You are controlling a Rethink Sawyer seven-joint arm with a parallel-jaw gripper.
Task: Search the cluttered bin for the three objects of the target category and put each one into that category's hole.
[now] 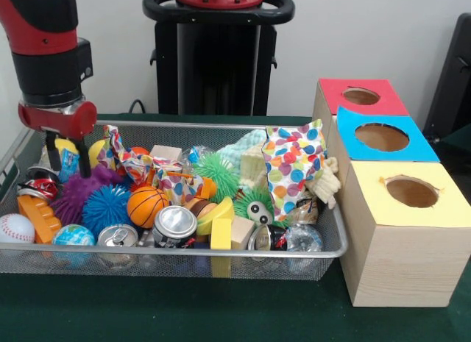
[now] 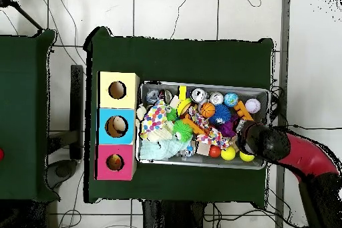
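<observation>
Hovering at the frame's upper left, the red-and-black arm's jaws (image 1: 68,157) hang open and empty above the cluttered wire-mesh bin (image 1: 221,250), searching; next comes choosing a target.

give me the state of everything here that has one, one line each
gripper: open, down in the bin's end, holding nothing
bin: full of clutter
red hole: empty as far as shows
blue hole: empty as far as shows
yellow hole: empty as far as shows
cans: some upright, some tipped among the toys
</observation>
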